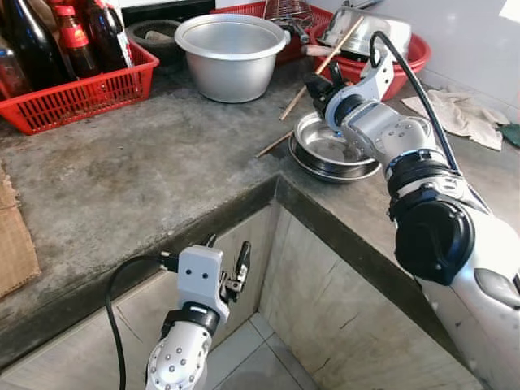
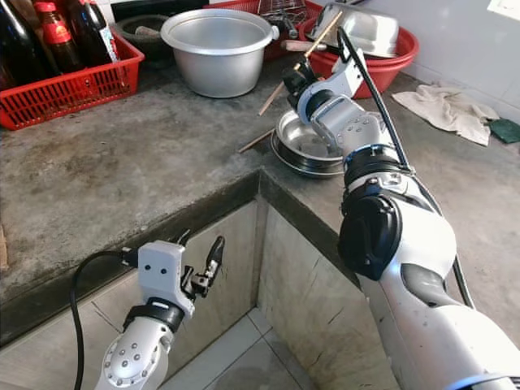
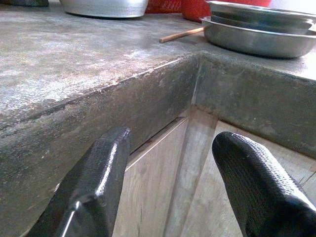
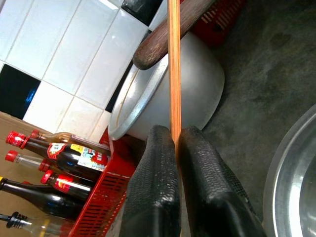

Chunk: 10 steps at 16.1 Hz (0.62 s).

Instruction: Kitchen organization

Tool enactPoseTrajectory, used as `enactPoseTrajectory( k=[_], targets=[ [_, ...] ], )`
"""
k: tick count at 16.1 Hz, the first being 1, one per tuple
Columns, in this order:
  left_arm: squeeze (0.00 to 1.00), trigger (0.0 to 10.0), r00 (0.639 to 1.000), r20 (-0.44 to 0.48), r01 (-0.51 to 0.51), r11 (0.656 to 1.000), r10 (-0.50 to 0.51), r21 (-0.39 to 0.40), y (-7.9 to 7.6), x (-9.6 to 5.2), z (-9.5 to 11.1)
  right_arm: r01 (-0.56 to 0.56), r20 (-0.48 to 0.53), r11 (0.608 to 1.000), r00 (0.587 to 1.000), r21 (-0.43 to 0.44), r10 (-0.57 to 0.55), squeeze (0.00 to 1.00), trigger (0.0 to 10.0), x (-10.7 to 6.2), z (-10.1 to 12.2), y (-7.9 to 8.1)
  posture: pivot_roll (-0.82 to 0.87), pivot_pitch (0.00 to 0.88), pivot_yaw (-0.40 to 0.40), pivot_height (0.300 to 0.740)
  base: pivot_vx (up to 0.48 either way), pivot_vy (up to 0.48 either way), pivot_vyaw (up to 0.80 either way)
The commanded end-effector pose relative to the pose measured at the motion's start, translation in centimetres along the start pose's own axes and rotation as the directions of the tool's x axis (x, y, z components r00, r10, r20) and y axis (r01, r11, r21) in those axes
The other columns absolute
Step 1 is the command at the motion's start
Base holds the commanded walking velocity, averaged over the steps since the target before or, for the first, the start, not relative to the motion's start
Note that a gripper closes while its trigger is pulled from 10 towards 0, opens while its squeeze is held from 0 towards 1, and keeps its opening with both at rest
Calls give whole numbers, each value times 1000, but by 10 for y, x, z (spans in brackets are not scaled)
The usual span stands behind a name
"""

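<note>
While right gripper (image 4: 175, 143) pinches thin, seemingly wooden chopstick (image 4: 173, 69).

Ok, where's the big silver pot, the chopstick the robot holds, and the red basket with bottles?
big silver pot (image 1: 230, 71), left eye view, outer wall.
chopstick (image 4: 174, 74), right wrist view, mid shaft.
red basket (image 1: 81, 99), left eye view, front wall.

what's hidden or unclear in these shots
- Contents of the red basin: covered by an upturned steel bowl in the eye views.
- Bottle tops: cut off by the frame's upper edge.
- Bottle labels: too small to read.
- Right gripper, shut on a chopstick: its lower end is hidden behind the fingers.
</note>
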<state>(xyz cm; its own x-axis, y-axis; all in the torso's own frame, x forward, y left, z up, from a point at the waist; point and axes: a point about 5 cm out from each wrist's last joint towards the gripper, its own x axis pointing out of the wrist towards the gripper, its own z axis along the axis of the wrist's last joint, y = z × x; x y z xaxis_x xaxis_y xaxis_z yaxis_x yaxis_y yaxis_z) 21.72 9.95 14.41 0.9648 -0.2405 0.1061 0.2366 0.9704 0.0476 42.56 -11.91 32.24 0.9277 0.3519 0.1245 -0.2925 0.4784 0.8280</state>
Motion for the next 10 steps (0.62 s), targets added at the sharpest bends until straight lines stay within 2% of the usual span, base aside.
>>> enactPoseTrajectory(
  k=[1, 2, 3, 4, 5, 6, 8, 10],
  targets=[
    [0, 10000, 1000, 2, 14, 1000, -14, -1, -2, -1, 0, -28, 26, 1000, 999, -11, 28, 0, 0, -1, 9, 8, 150, 121, -93, 740, 0, 0, 0],
    [0, 10000, 1000, 3, 14, 1000, -14, -1, -2, 0, 0, -41, 29, 999, 999, -15, 41, 0, 0, -1, 9, 9, 150, 121, -93, 740, 0, 0, 0],
    [0, 10000, 1000, 12, 26, 1000, -26, 2, -1, 5, 0, 78, 195, 929, 981, -363, -6, 0, 0, -31, 24, -21, 104, 79, -44, 740, 0, 0, 0],
    [0, 10000, 999, 19, 34, 999, -34, 4, 0, 8, 0, 134, 274, 810, 961, -571, 34, 0, 0, -57, 17, -23, 111, 80, -51, 740, 0, 0, 0],
    [0, 10000, 999, 24, 36, 999, -36, 5, 1, 11, 1, 148, 304, 718, 948, -680, 93, 0, 0, -77, 4, -17, 111, 79, -52, 740, 0, 0, 0],
    [0, 10000, 999, 27, 37, 999, -37, 6, 1, 12, 1, 147, 313, 682, 941, -716, 126, 0, 0, -88, -4, -12, 111, 79, -52, 740, 0, 0, 0],
    [0, 10000, 999, 28, 35, 999, -35, 8, 2, 11, 1, 143, 312, 695, 942, -705, 124, 0, 0, -86, -5, -11, 112, 80, -52, 740, 0, 0, 0],
    [0, 10000, 999, 29, 37, 999, -37, 7, 2, 12, 1, 148, 322, 695, 938, -703, 126, 0, 0, -95, -8, -7, 112, 81, -50, 740, 0, 0, 0]
  ],
)
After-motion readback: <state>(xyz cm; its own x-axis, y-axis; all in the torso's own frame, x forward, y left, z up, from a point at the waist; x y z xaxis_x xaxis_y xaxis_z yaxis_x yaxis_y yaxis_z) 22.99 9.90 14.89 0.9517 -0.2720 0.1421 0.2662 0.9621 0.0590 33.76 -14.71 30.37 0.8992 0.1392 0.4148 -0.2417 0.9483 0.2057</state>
